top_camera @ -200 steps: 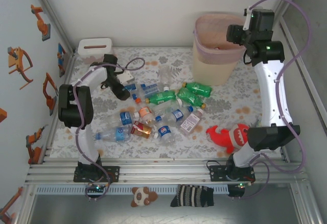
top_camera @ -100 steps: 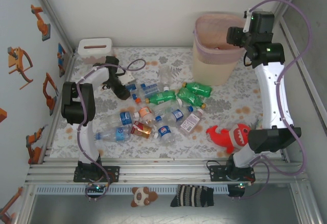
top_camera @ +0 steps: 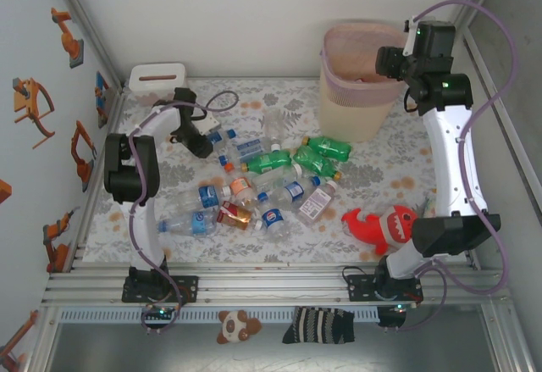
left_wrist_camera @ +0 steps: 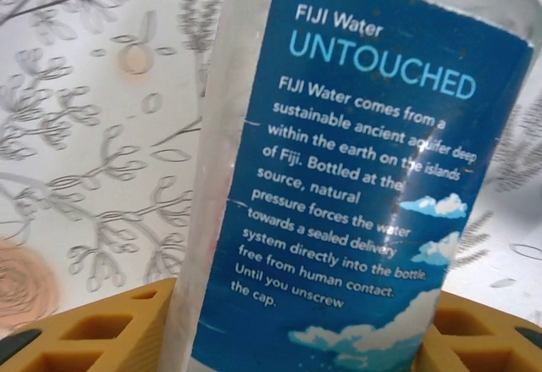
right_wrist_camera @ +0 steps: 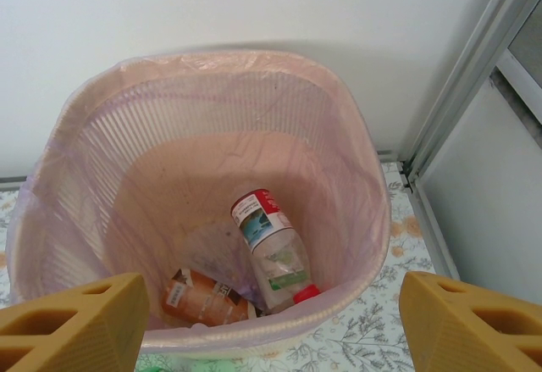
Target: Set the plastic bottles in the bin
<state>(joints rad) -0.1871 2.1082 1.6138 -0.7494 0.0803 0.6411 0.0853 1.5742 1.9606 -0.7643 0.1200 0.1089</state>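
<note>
1 Fiji bottle [left_wrist_camera: 356,177] is pinched in our left hand [left_wrist_camera: 301,334], far left of the bin [right_wrist_camera: 51,160], its long side pointing straight out from that hand. Our right hand [right_wrist_camera: 271,321] hangs spread and empty over the bin.

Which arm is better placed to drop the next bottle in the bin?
Left. The left gripper has its fingers closed on the Fiji water bottle. The right gripper hangs open and empty over the bin, away from the loose bottles.
</note>
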